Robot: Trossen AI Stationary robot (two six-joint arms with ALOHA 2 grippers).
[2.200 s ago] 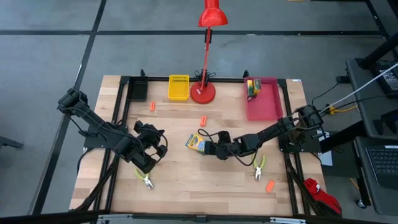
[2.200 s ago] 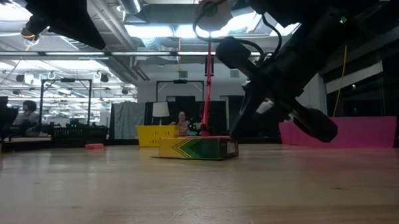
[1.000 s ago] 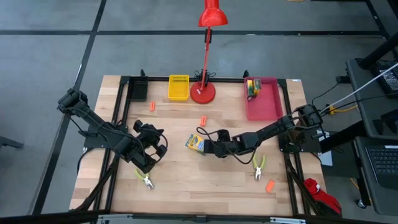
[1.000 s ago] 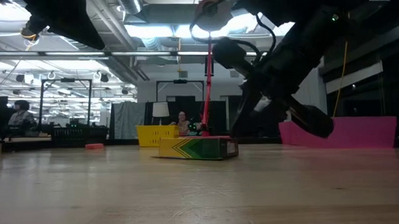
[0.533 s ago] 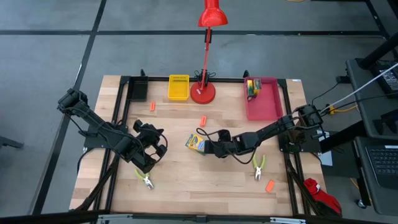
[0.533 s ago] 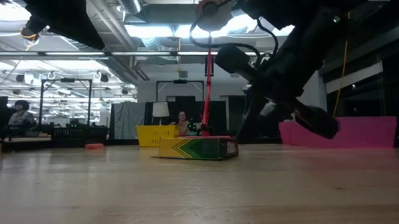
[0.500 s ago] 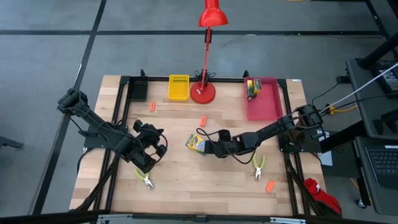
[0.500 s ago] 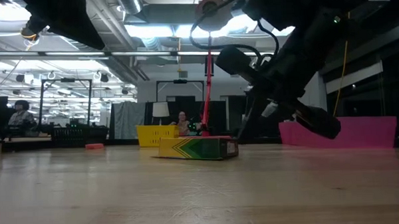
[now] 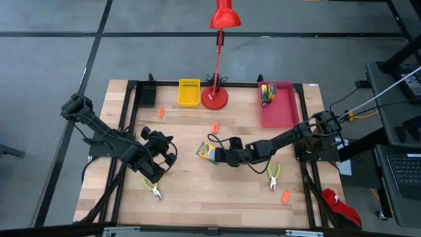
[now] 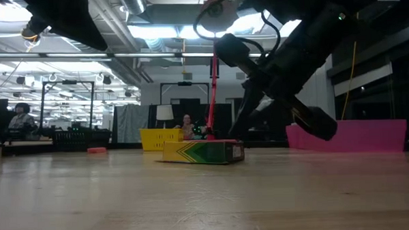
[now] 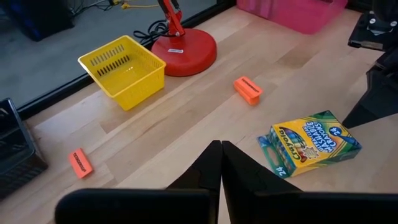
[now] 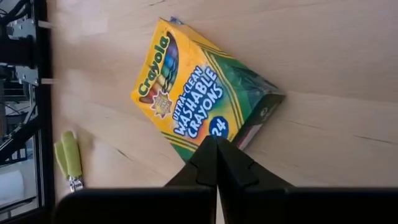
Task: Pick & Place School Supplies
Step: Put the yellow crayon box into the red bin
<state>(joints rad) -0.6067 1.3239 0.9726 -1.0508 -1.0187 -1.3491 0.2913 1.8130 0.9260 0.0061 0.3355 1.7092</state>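
Note:
One yellow-and-green crayon box lies flat on the wood mid-table, also in the low view and the left wrist view. My right gripper is shut, low at the box's right side; its tips overlap the box's short end. My left gripper is shut and hovers left of the box. More crayon boxes sit in the pink tray. Orange pieces lie at the far left, mid-table and near right. Pliers lie near left and near right. My right gripper's shut fingertips stand at the crayon box's short end, on the side toward the table's right, coming in low and slanting down. I cannot tell whether they touch the box. The box lies flat on the table.
A red desk lamp's base and a yellow tray stand at the far edge, with the pink tray far right and a black tray far left. Bare wood lies along the near side between the two pliers.
My right gripper has edged a little toward the table's left, closer to the crayon box. The box has stayed where it was.

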